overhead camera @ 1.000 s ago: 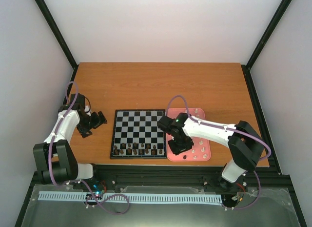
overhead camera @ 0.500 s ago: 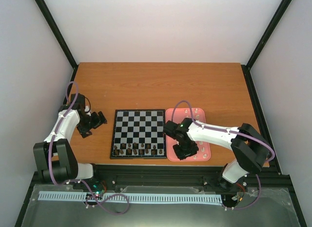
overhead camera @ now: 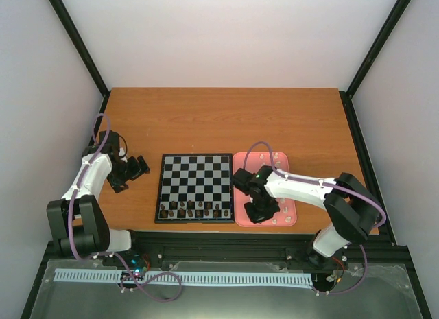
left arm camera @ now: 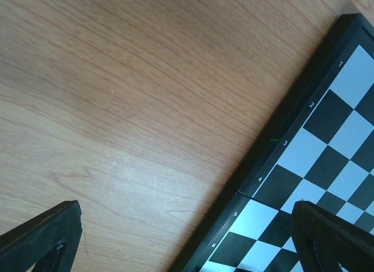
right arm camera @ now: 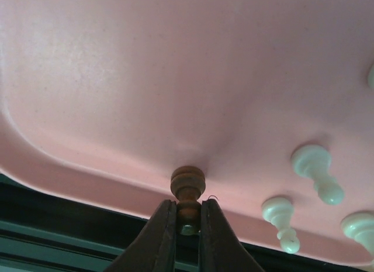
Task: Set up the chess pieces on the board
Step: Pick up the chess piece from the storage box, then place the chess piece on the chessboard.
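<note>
My right gripper is shut on a small brown chess piece over the near left corner of the pink tray. In the top view this gripper sits over the tray. Cream-white pieces stand in the tray to its right. The board lies left of the tray, with a row of dark pieces along its near edge. My left gripper is open and empty above the table left of the board; its wrist view shows the board's edge.
The wooden table extends behind the board and tray. Black frame posts stand at the table's corners. A black rail runs along the near edge under the tray.
My right gripper has moved right and nearer, a little way within the tray's near left part. The left arm has not moved.
</note>
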You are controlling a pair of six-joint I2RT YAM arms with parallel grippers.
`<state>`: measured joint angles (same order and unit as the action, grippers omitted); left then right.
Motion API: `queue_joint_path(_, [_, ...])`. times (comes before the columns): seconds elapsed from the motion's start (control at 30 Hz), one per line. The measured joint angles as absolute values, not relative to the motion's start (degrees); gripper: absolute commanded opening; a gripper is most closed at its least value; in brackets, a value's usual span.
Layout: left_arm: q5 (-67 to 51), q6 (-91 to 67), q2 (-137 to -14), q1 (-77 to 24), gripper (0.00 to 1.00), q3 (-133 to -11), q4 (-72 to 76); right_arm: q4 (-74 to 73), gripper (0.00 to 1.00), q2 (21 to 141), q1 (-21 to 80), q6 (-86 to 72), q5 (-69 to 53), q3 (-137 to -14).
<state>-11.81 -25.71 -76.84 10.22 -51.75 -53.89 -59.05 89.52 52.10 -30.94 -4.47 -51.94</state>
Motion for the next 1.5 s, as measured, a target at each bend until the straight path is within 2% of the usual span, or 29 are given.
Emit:
queue_joint_path(0.17, [-11.8, -25.7, -76.8, 10.2, 1.0, -51.8, -53.9, -61.0, 0.03, 89.5, 52.1, -30.7, -3.6, -54.3])
queue_joint_path(0.4, [-11.8, -25.7, -76.8, 10.2, 1.0, -51.8, -53.9, -63.5, 0.03, 90.7, 52.1, -29.6, -2.8, -65.1])
queue_joint_path(0.7, [-11.8, -25.7, -76.8, 10.2, 1.0, -51.9, -53.9, -63.1, 0.03, 100.1, 52.9, -27.0, -4.2, -75.7])
queue_joint_path(1.2, [-11.9, -25.7, -77.1, 10.2, 1.0, -52.1, -53.9, -62.5, 0.03, 108.5, 54.1, -23.3, -8.3, -82.5])
queue_joint_path(1.5, [-12.1, -25.7, -77.6, 10.2, 1.0, -52.1, -53.9, -63.4, 0.03, 109.6, 54.8, -23.2, -9.1, -82.8])
